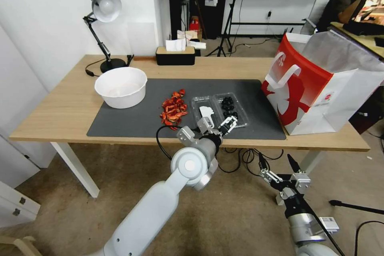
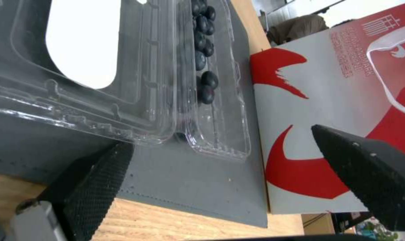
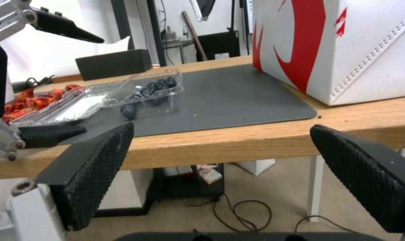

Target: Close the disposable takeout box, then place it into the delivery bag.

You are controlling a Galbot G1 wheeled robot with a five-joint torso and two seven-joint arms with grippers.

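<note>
Takeout box (image 1: 219,110): lies open and flat on the grey mat (image 1: 132,118), well short of the delivery bag (image 1: 320,88) standing at the mat's far right edge.
Handling: thin clear plastic, likely light, springy and slick; dark berries (image 1: 229,105) could roll out if tipped.
Where to hold: probably the labelled lid half's free rim, folding it over the berry half.
Left end effector (image 1: 219,125): fingers apart, at the box's near edge.
Right end effector (image 1: 276,166): fingers apart, below the desk (image 1: 60,100) edge.
</note>
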